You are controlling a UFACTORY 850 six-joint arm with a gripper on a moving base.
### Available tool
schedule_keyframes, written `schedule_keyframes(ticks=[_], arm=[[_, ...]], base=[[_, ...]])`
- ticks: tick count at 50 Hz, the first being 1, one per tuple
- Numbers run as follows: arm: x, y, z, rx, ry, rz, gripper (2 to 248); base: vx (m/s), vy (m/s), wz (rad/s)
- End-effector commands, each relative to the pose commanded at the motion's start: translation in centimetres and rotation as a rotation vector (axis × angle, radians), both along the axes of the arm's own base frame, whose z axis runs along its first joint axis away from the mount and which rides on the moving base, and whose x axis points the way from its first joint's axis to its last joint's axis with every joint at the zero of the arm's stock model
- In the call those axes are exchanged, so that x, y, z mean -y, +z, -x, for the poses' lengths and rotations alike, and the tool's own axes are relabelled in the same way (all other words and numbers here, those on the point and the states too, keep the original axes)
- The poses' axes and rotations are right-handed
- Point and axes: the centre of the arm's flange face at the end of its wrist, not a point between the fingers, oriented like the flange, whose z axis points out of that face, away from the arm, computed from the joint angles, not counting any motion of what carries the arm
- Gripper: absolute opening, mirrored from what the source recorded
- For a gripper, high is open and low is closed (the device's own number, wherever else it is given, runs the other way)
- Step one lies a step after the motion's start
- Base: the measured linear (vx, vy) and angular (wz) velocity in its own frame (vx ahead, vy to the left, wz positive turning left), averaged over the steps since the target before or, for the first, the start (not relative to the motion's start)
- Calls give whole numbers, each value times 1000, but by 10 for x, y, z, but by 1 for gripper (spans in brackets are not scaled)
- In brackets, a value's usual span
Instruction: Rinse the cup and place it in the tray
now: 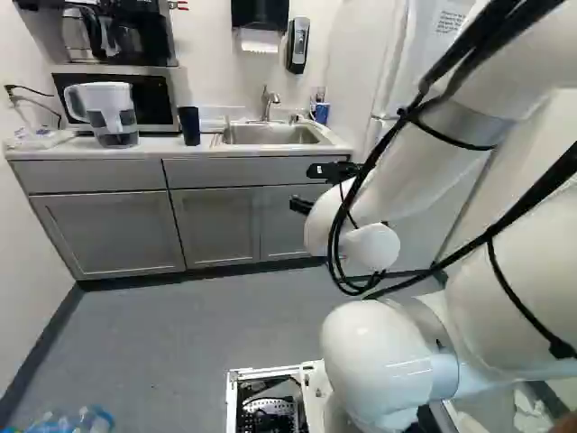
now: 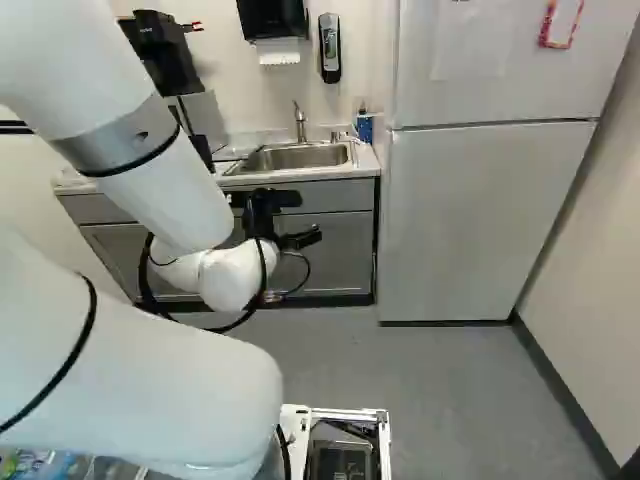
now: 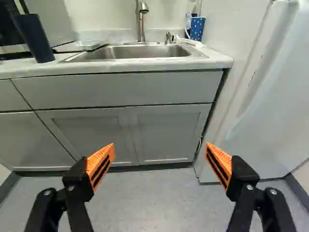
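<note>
Left base view: I see the tall dark cup (image 1: 189, 125) upright on the counter (image 1: 155, 147), left of the steel sink (image 1: 270, 135). Right base view: my black two-finger gripper (image 2: 300, 218) fronts grey cabinets (image 2: 343, 250). Wrist view: orange pads (image 3: 101, 165) spread wide open.

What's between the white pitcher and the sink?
In the left base view, a dark cup stands between the pitcher and the sink. The wrist view also shows something flat between cup and sink.
</note>
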Motion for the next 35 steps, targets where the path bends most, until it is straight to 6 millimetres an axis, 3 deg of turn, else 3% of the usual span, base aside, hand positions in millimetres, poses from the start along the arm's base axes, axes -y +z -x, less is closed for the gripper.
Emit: schedule_keyframes(ticks=[35], arm=[[0,0,-2,-1,0,0,247]], base=[[0,0,0]])
